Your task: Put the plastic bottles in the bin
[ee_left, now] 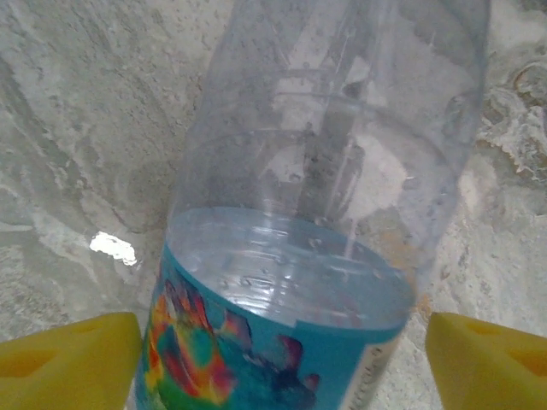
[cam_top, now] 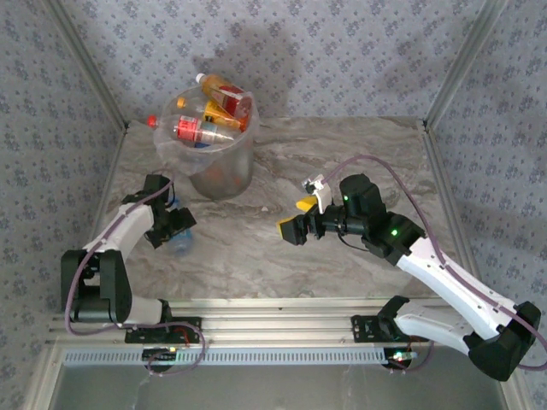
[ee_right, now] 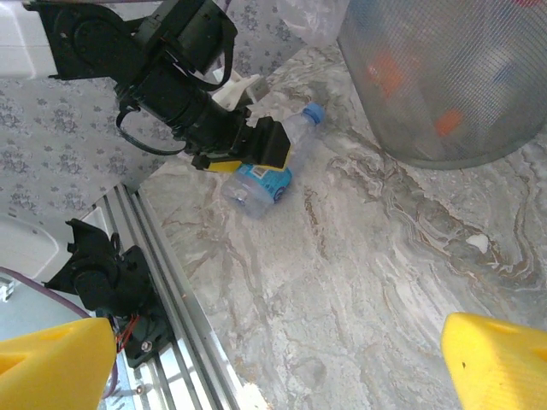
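Blue-labelled bottle [ee_left: 282, 342] lies on the table [ee_left: 77, 128] between the left hand's [ee_left: 282, 367] fingers, a gap still beside one. From above, it lies left of the bin [cam_top: 224, 175], nearer the arms. The right hand [cam_top: 299, 219] is wide and empty. Grasping step, I judge; next, pinch firmly and lift over the bin's rim.

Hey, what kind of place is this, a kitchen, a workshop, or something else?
Probably a robot lab test booth, not a home: two robot arms are bolted to an aluminium rail at the edge of a marble-pattern tabletop, which is boxed in by patterned walls.
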